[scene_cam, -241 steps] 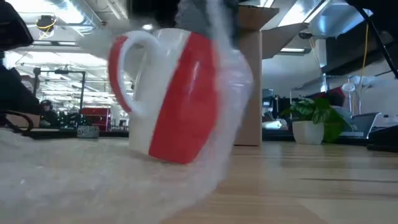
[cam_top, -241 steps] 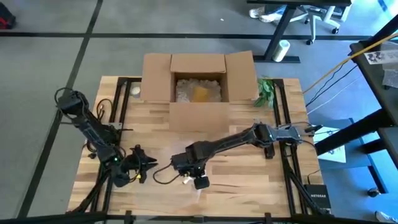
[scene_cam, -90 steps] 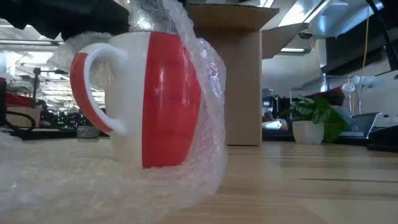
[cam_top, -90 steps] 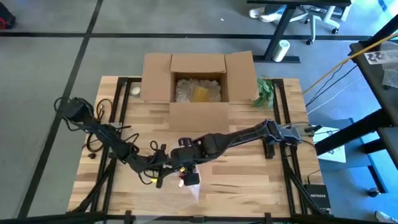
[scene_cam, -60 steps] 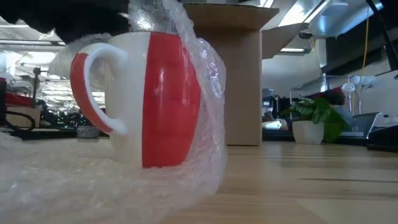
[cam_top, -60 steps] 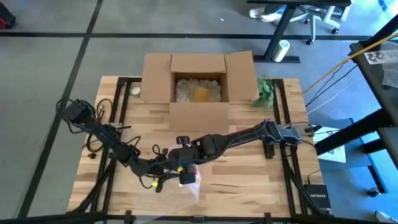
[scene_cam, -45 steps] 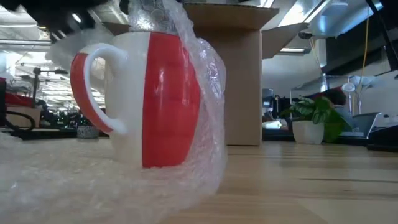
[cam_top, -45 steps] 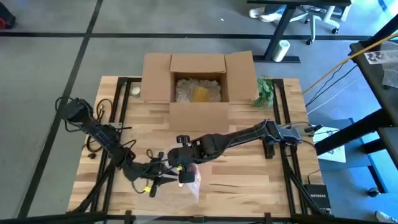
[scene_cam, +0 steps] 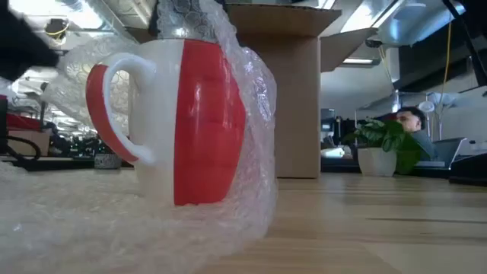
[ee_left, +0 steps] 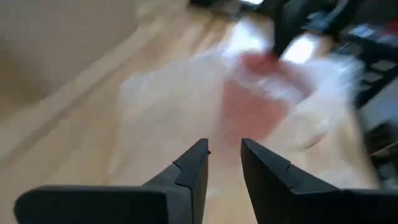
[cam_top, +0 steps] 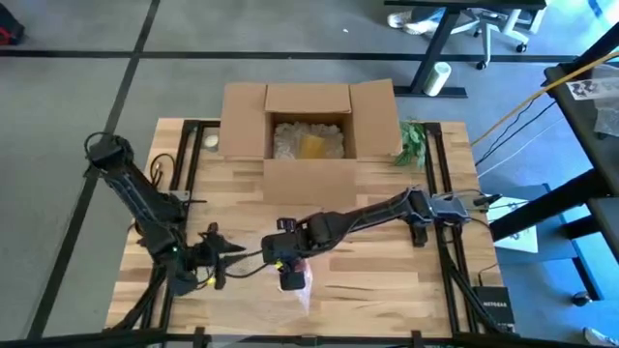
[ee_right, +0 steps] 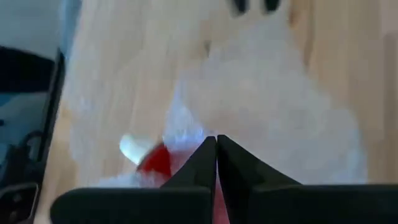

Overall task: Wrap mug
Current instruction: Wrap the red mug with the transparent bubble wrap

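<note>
Mug (scene_cam: pixel 183 122): red and white, upright on table (cam_top: pixel 387 280) near its front edge, partly draped in wrap (scene_cam: pixel 243 190).
Right gripper (cam_top: pixel 287 274): over the mug, fingers pinched together on the wrap.
Left gripper (ee_left: pixel 222 152): near the mug, fingers slightly parted, grasping nothing.
Box (cam_top: pixel 309 135): open, behind.

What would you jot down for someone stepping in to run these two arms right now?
Left tool: fingers slightly apart, empty, off to the mug's left.
Right tool: shut, directly above the mug, seemingly pinching the bubble wrap at its rim.
Mug stands upright on the sheet near the table's front edge.
Done: wrap drawn up one side.
Left: handle side bare; finish wrapping. Open box waits behind.
</note>
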You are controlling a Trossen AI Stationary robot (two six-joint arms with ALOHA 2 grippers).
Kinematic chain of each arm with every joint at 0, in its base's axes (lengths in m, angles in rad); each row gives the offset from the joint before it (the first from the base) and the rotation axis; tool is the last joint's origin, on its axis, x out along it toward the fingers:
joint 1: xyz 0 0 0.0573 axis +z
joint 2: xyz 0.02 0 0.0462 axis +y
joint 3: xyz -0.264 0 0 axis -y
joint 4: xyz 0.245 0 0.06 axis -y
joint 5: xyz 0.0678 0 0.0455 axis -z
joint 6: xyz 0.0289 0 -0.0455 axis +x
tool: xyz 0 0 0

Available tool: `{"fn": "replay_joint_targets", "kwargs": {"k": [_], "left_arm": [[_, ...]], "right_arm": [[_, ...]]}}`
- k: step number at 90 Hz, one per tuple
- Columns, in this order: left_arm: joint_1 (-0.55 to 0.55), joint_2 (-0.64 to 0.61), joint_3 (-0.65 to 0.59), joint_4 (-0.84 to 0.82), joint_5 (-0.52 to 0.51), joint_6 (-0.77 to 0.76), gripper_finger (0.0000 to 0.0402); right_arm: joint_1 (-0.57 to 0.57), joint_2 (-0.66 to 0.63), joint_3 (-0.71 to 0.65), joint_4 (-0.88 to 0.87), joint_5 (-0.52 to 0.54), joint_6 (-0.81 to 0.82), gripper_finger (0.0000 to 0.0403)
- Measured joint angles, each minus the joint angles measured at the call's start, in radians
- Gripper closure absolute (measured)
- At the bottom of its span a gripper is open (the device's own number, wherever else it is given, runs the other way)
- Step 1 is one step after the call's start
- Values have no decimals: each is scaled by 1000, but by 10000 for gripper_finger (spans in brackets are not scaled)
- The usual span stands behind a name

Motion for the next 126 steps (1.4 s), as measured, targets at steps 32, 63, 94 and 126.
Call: {"fn": "replay_joint_targets", "kwargs": {"k": [32, 63, 94, 126], "left_arm": [[90, 132, -72, 194, 224, -24, 353], [259, 229, -83, 664, 180, 466, 354], [301, 230, -83, 988, 185, 780, 354], [307, 309, -70, 1082, 251, 759, 354]], "right_arm": [[0, 12, -2, -6, -24, 13, 403], [1, 12, -2, -9, -41, 21, 403], [7, 12, -2, -86, 1, 41, 403], [8, -38, 1, -46, 205, 66, 403]]}}
